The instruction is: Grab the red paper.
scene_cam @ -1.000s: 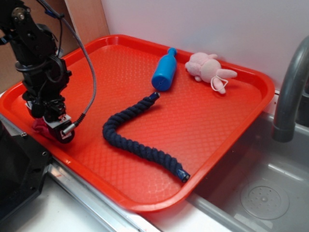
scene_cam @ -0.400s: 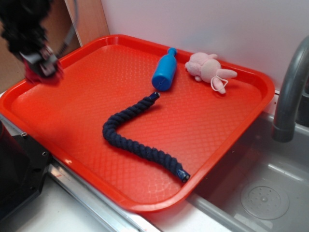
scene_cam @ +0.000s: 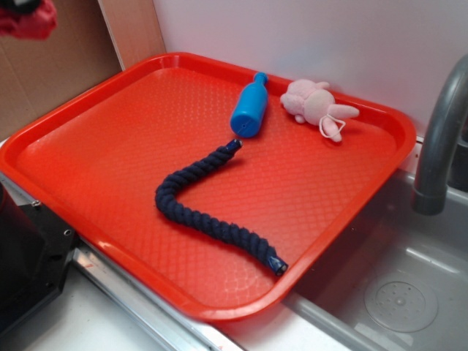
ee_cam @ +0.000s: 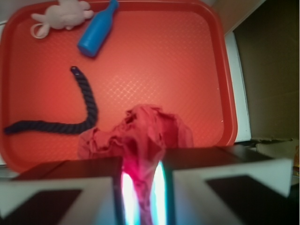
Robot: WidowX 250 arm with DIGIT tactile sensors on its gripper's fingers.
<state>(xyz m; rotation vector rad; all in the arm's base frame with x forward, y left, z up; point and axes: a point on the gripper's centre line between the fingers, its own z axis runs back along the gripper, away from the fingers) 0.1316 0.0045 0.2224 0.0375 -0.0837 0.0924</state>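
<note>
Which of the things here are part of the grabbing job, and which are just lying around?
Part of the job:
- red paper, pinched in the gripper

Just lying about, all on the orange-red tray:
- blue bottle
- pink plush toy
- dark blue rope

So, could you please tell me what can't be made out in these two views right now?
- Claw: in the exterior view it is cut off by the top-left edge; only a scrap of red paper shows.
- Red paper: in the wrist view its pinched lower part is blurred and washed out by glare.
- Tray: in the wrist view its near edge is hidden behind the paper and claw.
</note>
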